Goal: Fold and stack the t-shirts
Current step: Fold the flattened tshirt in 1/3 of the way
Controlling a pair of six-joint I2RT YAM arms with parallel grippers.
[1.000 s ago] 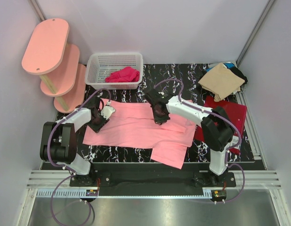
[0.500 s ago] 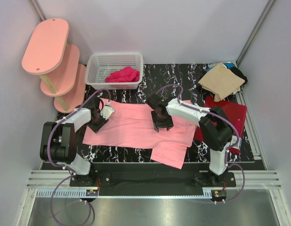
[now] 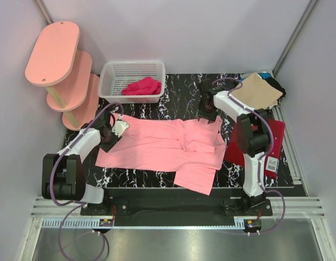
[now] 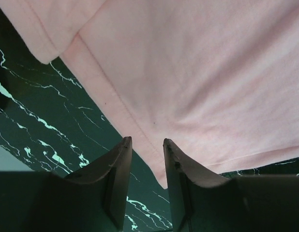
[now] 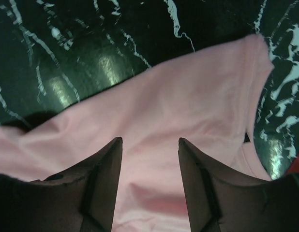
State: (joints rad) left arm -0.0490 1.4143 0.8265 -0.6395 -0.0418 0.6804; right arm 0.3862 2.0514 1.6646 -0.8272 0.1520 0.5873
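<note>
Salmon-pink t-shirt point(image 3: 162, 144) lies spread flat mid-way across the black marbled table point(image 3: 179, 89), with one flap reaching toward the near edge. A dark red t-shirt point(image 3: 271, 130) is just beside its right edge, and a tan t-shirt point(image 3: 256, 92) is at the far right corner. Left gripper point(image 3: 109, 134) is at the pink shirt's left hem, fingers point(image 4: 118, 169) only narrowly parted, hem edge running into the gap, no clamp visible. Right gripper point(image 3: 207, 110) is over the shirt's far right corner, fingers point(image 5: 103, 183) wider apart, holding nothing, with only cloth and table below them.
</note>
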